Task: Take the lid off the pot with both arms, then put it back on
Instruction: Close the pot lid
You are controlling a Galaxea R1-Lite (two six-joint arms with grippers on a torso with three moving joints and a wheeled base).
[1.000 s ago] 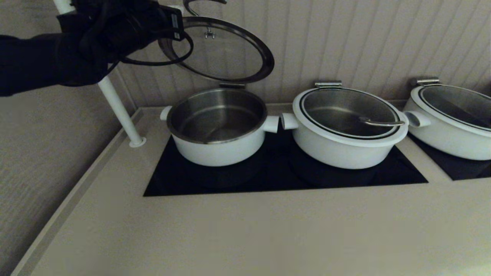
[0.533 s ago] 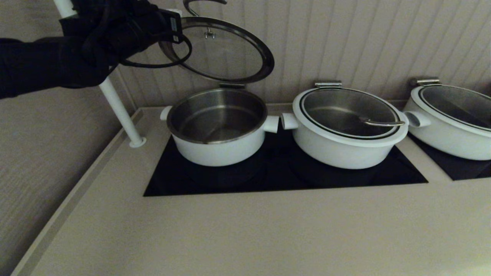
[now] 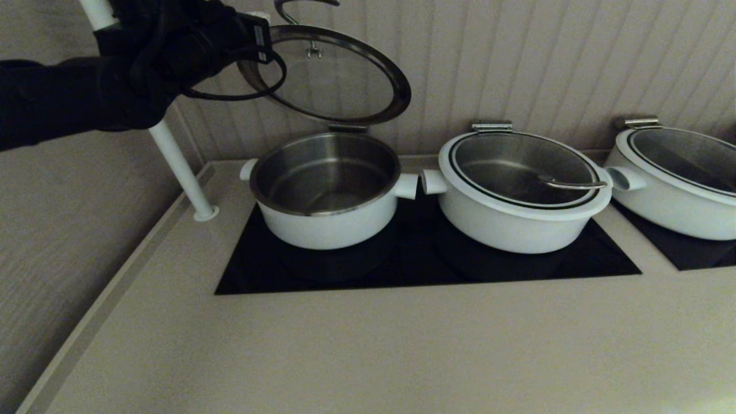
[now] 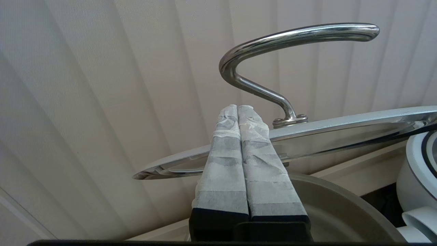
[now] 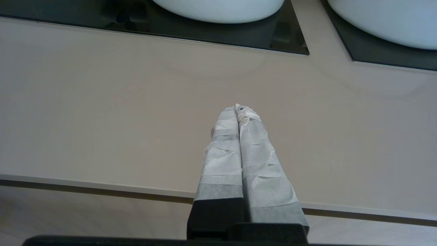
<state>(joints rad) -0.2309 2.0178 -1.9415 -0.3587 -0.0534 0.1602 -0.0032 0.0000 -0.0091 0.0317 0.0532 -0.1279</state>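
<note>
The left gripper has shifted slightly sideways, fingers pressed together, apparently touching the raised lid.

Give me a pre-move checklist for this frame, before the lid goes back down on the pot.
1. Lid raised and tilted above the pot: ok.
2. Pot interior free of anything the lid could land on: ok, only bare steel shows.
3. Left tool controlling the lid: cannot tell; its fingers are shut at the lid's rim, and contact is not visible.
4. Right tool helping at the lid: not ok; it is shut, low over the counter, away from the lid.
5. Neighbouring pot out of the lid's way: ok, it is covered and stands beside.
</note>
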